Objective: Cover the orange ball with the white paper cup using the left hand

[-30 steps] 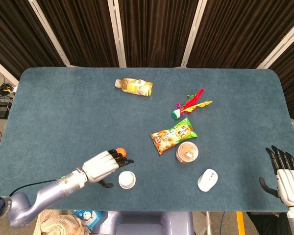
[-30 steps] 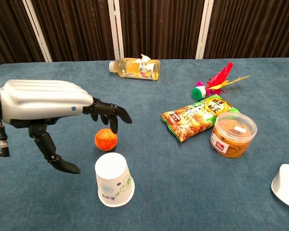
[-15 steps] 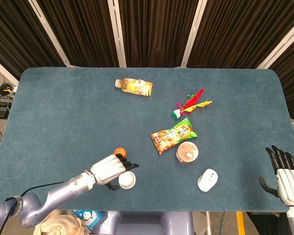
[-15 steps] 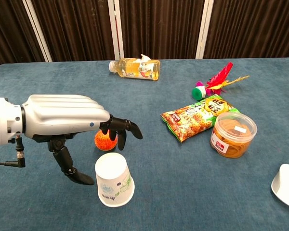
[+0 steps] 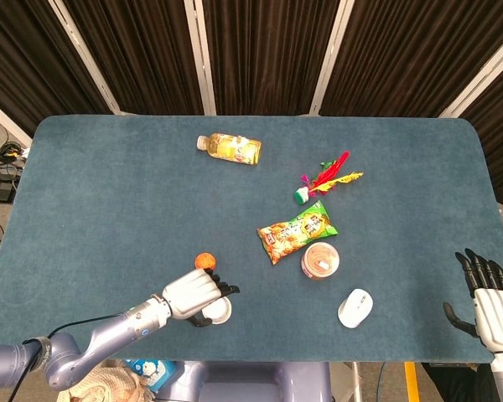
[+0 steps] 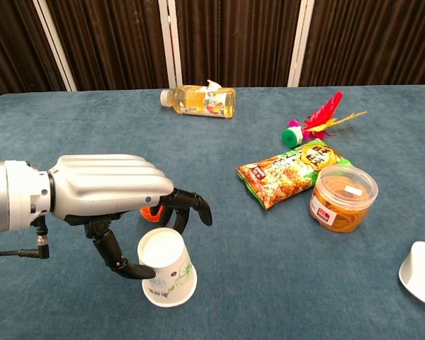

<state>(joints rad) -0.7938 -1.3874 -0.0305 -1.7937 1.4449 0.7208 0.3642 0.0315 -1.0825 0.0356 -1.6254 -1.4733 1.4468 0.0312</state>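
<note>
Cup (image 6: 167,275), white paper, upside down, faint green print, left hand (image 6: 110,197) closing around.

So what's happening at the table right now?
The left hand is at the upside-down white paper cup, thumb touching its side and fingers curled behind its far side; a firm grip isn't clear. The orange ball sits uncovered just behind it. The right hand is open and idle at the table's near right corner.

Blue-covered table (image 5: 109,193) (dark curtains (image 5: 268,50) behind)
</note>
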